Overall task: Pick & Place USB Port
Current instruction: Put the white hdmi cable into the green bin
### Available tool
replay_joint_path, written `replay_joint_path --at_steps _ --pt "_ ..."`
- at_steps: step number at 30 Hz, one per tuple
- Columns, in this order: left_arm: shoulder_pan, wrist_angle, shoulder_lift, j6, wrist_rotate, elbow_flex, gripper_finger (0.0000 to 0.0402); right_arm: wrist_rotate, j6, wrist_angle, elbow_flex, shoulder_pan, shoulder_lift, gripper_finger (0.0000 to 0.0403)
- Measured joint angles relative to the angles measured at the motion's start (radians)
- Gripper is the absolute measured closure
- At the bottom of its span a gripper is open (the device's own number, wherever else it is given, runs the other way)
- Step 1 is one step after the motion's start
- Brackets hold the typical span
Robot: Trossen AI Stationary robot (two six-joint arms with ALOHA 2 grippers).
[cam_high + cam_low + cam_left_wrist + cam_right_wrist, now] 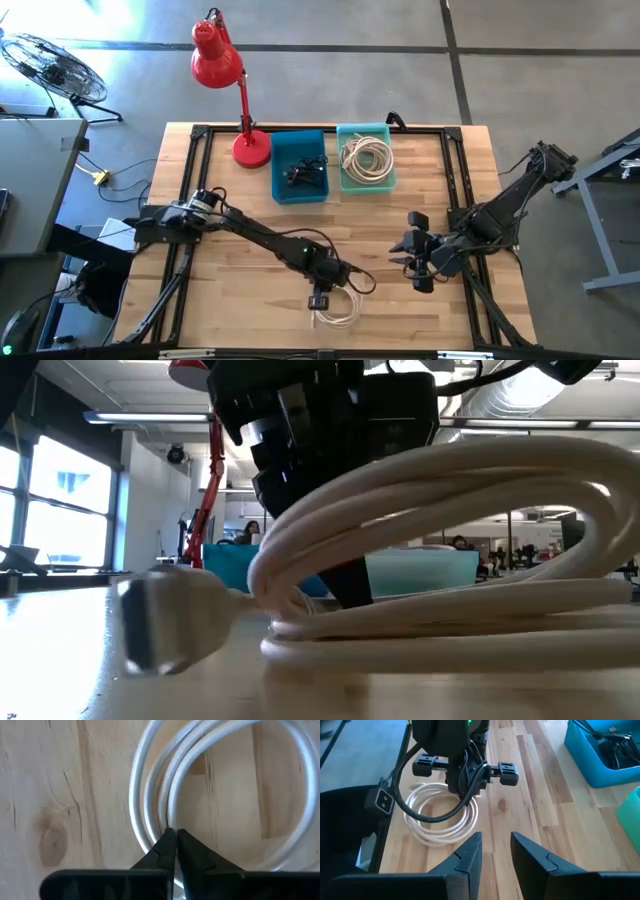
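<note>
A coiled white USB cable point(336, 310) lies near the table's near edge; it also shows in the low view point(450, 490) and the right wrist view point(440, 822). Its plug end point(165, 622) rests on the wood. My left gripper point(320, 297) stands over the coil, pointing down, shut and empty. My right gripper point(413, 262) hovers open to the right of the coil, apart from it, with its fingers point(495, 851) facing my left gripper. My left gripper has its two fingertips shut on each other, fingers pointing down. Several loops pass at the tips. One side of the coil point(430, 470) arches up off the table, while the lower loops point(450, 652) and the plug lie on the wood.
At the table's far side stand a blue bin point(299, 166) with dark cables and a teal bin point(366, 158) with white cable. A red desk lamp point(232, 92) stands left of them. Bare wood lies between the coil and the bins.
</note>
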Motion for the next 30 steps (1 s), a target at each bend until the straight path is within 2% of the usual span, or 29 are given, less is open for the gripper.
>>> replay_joint_path --at_steps 5,16,24,30 --pt "-0.002 -0.002 -0.008 0.036 -0.052 -0.002 0.04 0.023 0.0 0.0 0.0 0.022 0.0 0.0309" --pt "0.0 -0.038 -0.008 0.063 -0.091 0.003 0.0401 0.061 0.0 0.0 0.0 0.051 0.0 0.0309" --pt "0.0 -0.237 0.004 0.14 -0.195 0.155 0.0401 0.063 0.0 -0.001 0.0 0.052 0.0 0.0309" --pt "0.0 -0.301 0.002 0.151 -0.193 0.191 0.0401 0.056 0.0 -0.001 0.0 0.052 0.0 0.0309"
